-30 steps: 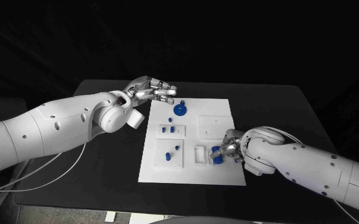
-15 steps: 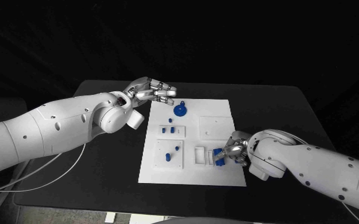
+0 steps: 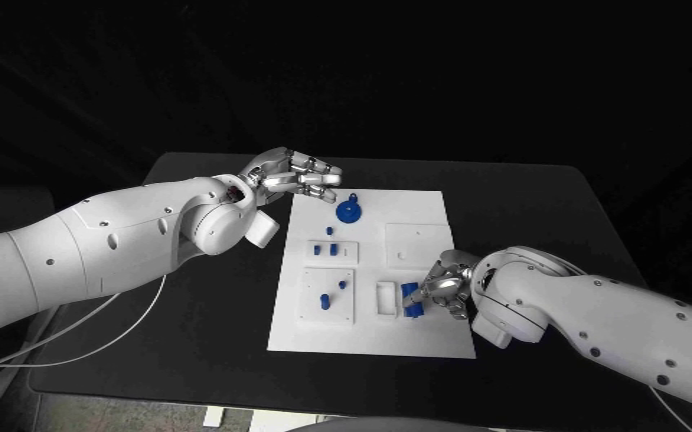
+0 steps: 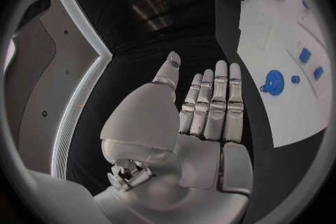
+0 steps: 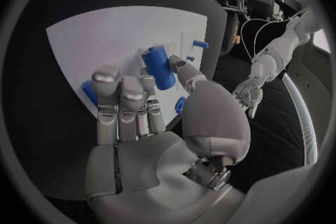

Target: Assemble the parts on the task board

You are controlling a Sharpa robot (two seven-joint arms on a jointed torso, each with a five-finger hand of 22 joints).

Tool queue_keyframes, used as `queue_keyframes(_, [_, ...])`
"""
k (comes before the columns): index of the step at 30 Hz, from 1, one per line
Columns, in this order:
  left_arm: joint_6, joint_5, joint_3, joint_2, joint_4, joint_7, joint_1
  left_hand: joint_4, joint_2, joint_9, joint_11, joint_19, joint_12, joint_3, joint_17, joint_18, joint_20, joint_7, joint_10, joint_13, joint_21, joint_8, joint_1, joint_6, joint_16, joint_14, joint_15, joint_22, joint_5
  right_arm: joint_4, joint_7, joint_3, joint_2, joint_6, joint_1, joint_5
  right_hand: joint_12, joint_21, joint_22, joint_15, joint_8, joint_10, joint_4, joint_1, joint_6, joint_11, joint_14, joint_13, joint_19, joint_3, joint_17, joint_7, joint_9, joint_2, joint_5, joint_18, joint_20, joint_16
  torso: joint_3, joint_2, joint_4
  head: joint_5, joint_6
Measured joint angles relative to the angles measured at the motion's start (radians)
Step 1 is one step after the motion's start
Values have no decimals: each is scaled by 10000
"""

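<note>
Your white rectangular task board (image 3: 418, 220) lies mid-table. Right hand (image 3: 441, 290) pinches a blue cylindrical part (image 5: 159, 67) over the board's near right area. Left hand (image 3: 293, 174), fingers spread and empty, hovers beside the board's far left corner.

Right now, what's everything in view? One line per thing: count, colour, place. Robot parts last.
table: 1, black, under everything.
task board: 1, white, middle of the table.
round part: 1, blue, far end of the board, close to the left hand.
small parts: a few, blue, in raised white blocks on the board's left half; exact count unclear.
cylinder part: 1, blue, at the right hand's fingertips over the board's near right area.
cable: white, trailing off the table's left side.
left hand: 1, silver, holds nothing, fingers straight, above the board's far left corner.
right hand: 1, silver, pinching the cylinder part.
</note>
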Motion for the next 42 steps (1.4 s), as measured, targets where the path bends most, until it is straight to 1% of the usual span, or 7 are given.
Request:
queue_keyframes(9, [40, -11, -2, 26, -20, -12, 0, -1, 0, 0, 0, 0, 0, 1, -1, 0, 0, 0, 0, 0, 2, 0, 0, 0, 0, 0, 0, -1, 0, -63, -40, 3, 334, -18, 26, 108, 0, 17, 0, 1, 15, 1, 97, 79, 0, -1, 0, 37, 0, -99, 19, -1, 3, -1, 0, -2, 0, -1, -10, 4, -4, 15, -14])
queue_keyframes(12, [58, -14, -2, 35, -24, -17, -1, -1, -3, 0, 37, 0, 0, 1, -1, 0, 0, 0, -37, 0, 1, 0, -3, 0, 0, 0, 0, -50, 0, -173, -65, 3, 453, -6, 37, 99, -1, 56, 0, 1, 34, 2, 167, 79, 0, -1, 0, 48, 0, -170, 29, -1, 5, -1, -13, -2, 0, -1, -10, 4, -2, 18, -21])
queue_keyframes(21, [101, -28, -4, 48, -32, -38, -1, -1, -41, 0, 37, 0, 0, 1, -2, 1, 0, 0, -37, 0, 1, 0, -41, 0, 0, 0, 0, -60, 0, -433, -103, -4, 805, 78, 65, -14, -1, 56, 0, 1, 60, 72, 347, 65, 23, -33, -1, 67, 0, -354, 39, -24, 15, 37, -100, -5, 1, -1, -2, 5, 2, 43, -34])
queue_keyframes(23, [108, -31, -4, 52, -33, -42, -1, 26, -40, 0, 36, 0, 0, 29, -2, 0, 0, 36, -37, 0, 44, 0, -41, -36, 0, -37, -37, -92, 0, -480, -105, -8, 862, 103, 67, -47, -1, 56, 0, 1, 61, 88, 398, 48, 28, -20, 0, 70, 0, -406, 45, -29, 19, 54, -186, -5, 1, -1, -2, 5, 1, 46, -35])
queue_keyframes(34, [152, -42, -4, 65, -39, -66, -1, 26, -40, 0, 36, 0, 0, 29, -3, 0, 0, 36, -37, 0, 45, 0, -40, -36, 0, -73, -1, -115, 0, -815, -92, -32, 1079, 327, 101, -229, -81, 56, 8, 2, 90, 129, 937, 45, 48, -55, -1, 69, 0, -584, 44, -48, 43, 57, -1027, -6, 1, -2, 3, 9, 0, 76, -56])
queue_keyframes(38, [162, -44, -4, 68, -41, -74, -1, 26, -40, 0, 36, 0, 0, 29, 1, 1, 0, 36, -37, 0, 45, 0, -40, -36, 0, -73, -1, -135, 0, -837, -90, -54, 1119, 371, 100, -304, -81, 56, 7, 2, 113, 144, 1286, 2, 49, -69, 0, 50, 0, -687, 43, -49, 39, 33, -1852, -7, 1, -2, 7, 12, -4, 87, -59])
queue_keyframes(42, [169, -47, -4, 74, -42, -82, -1, 26, -40, 0, 36, 0, 0, 29, 5, 0, 0, 36, -36, 0, 45, 0, -40, -35, 0, -73, -1, -135, 0, -857, -98, -62, 1138, 404, 98, -384, -81, 56, 7, 2, 137, 159, 1627, 18, 13, -85, -1, 33, 0, -721, 43, -13, 73, -145, -2317, -7, 1, -2, 9, 12, -6, 89, -60])
